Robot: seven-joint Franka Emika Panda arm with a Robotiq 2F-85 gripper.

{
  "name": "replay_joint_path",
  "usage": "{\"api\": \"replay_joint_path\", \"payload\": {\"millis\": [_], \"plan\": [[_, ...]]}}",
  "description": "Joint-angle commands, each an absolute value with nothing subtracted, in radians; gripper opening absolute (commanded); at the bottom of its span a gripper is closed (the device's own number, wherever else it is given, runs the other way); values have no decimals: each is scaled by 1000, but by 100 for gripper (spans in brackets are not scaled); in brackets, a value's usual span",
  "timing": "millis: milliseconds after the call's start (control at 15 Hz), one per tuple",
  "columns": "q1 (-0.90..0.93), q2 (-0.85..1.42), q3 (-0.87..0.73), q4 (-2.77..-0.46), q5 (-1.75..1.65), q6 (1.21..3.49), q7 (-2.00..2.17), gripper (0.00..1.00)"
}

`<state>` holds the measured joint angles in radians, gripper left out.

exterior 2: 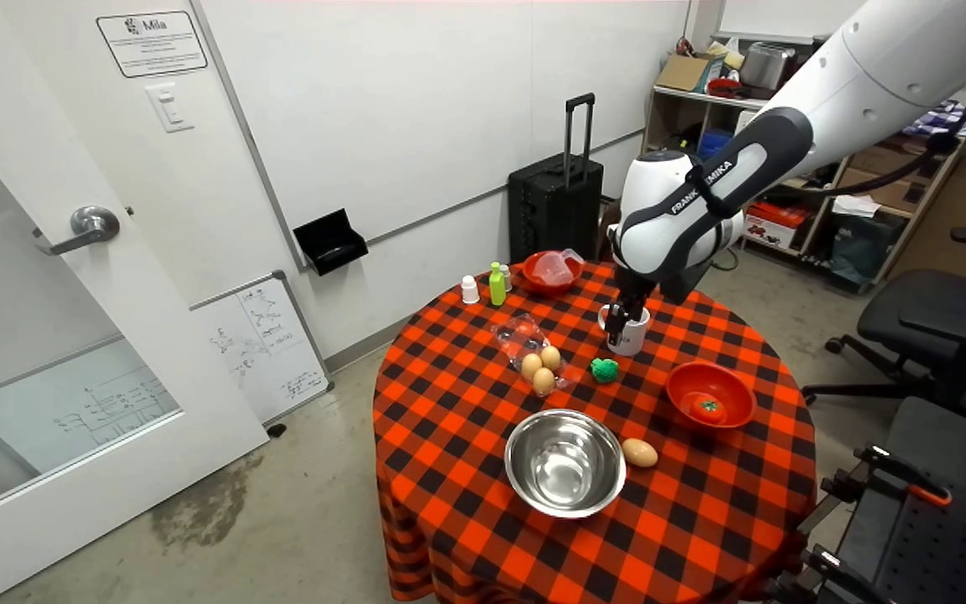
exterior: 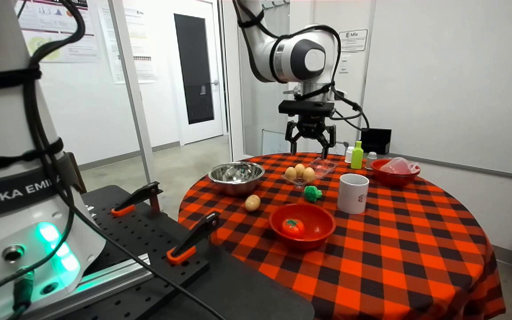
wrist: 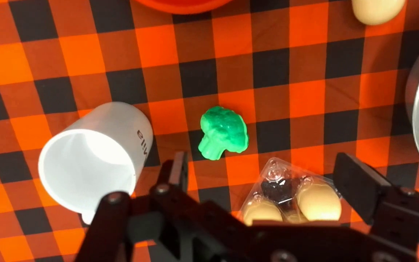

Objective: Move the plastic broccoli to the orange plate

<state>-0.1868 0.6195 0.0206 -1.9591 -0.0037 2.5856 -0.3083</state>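
Note:
The plastic broccoli (exterior: 313,194) is a small green lumpy piece lying on the checked cloth, between the white cup and the eggs. It also shows in an exterior view (exterior 2: 605,370) and near the middle of the wrist view (wrist: 224,131). The orange plate (exterior: 320,224) is a round orange-red dish with a raised rim, holding a toy tomato. It also shows in an exterior view (exterior 2: 728,382), and its edge at the top of the wrist view (wrist: 184,6). My gripper (exterior: 309,151) is open and empty above the table; in the wrist view its fingers (wrist: 260,169) straddle the egg carton, apart from the broccoli.
The white cup (exterior: 353,194) stands beside the broccoli. A clear carton with eggs (exterior 2: 542,369), a silver bowl (exterior 2: 565,463) and a loose egg (exterior 2: 640,453) are close by. A light-green bottle (exterior: 357,155), white shakers and another red bowl (exterior: 391,176) stand at the back.

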Motion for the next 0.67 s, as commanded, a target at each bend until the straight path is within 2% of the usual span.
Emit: {"api": "replay_joint_path", "payload": {"millis": [0,600], "plan": [[-226,731,66,-1845,28,2593,-366,100],[-162,933,8,-1631,-18,2514,-254,100]]}}
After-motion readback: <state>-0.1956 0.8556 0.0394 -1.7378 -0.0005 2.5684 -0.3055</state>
